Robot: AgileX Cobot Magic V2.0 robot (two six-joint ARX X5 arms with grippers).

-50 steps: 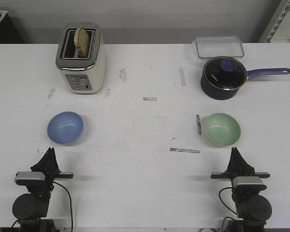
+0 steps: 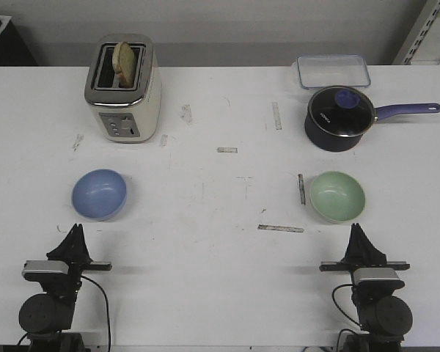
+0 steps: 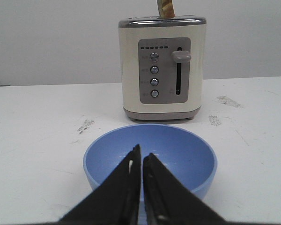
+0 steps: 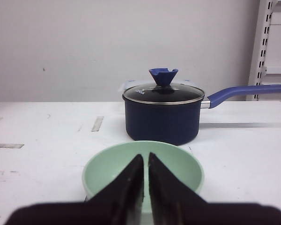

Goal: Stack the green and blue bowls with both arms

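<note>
The light blue bowl (image 2: 99, 193) sits on the white table at the left, just ahead of my left gripper (image 2: 76, 229). In the left wrist view the bowl (image 3: 187, 154) lies right beyond the gripper (image 3: 141, 151), whose jaws are shut and empty. The pale green bowl (image 2: 337, 195) sits at the right, just ahead of my right gripper (image 2: 356, 228). In the right wrist view the green bowl (image 4: 178, 164) lies beyond the gripper (image 4: 145, 156), also shut and empty. Both arms rest low near the table's front edge.
A cream toaster (image 2: 122, 88) with a slice of bread stands at the back left. A dark blue saucepan (image 2: 340, 117) with a glass lid and a clear lidded container (image 2: 332, 71) stand at the back right. Tape marks dot the table's middle.
</note>
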